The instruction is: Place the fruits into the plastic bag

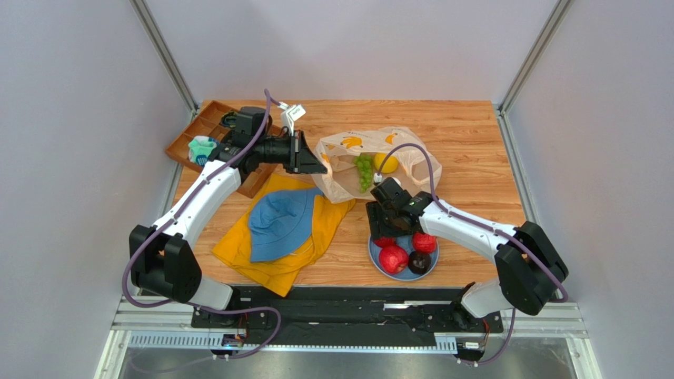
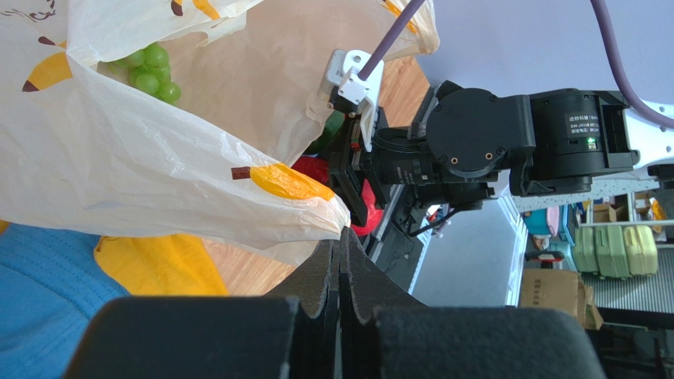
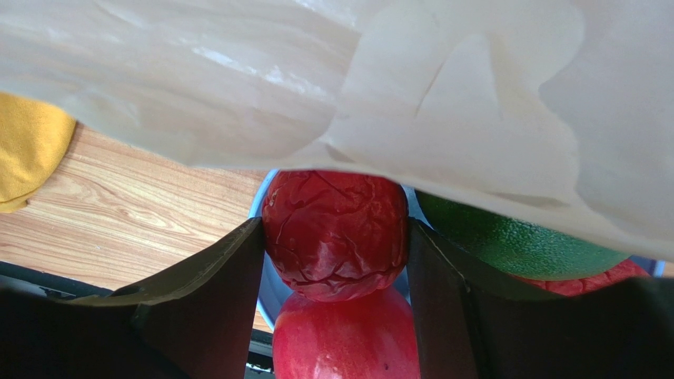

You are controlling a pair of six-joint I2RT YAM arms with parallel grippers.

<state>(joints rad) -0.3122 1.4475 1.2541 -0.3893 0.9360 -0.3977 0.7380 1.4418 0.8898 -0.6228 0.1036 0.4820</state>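
The plastic bag [image 1: 403, 155], cream with printed bananas, lies open at the table's middle. A green grape bunch [image 1: 364, 170] and a yellow lemon [image 1: 386, 163] lie inside it. My left gripper [image 1: 316, 163] is shut on the bag's left rim [image 2: 316, 207], holding it up. A blue plate [image 1: 401, 275] in front carries red round fruits [image 1: 393, 259] and a dark plum-like fruit [image 1: 419, 262]. My right gripper [image 1: 384, 229] is down over the plate, its fingers [image 3: 229, 276] pressed on both sides of a wrinkled red fruit [image 3: 336, 233]. A green oval fruit [image 3: 514, 241] lies beside it, under the bag's film.
A blue hat [image 1: 281, 225] lies on a yellow cloth [image 1: 273, 264] left of the plate. A wooden tray [image 1: 207, 126] with a teal object [image 1: 202, 148] stands at the back left. Grey walls close in both sides.
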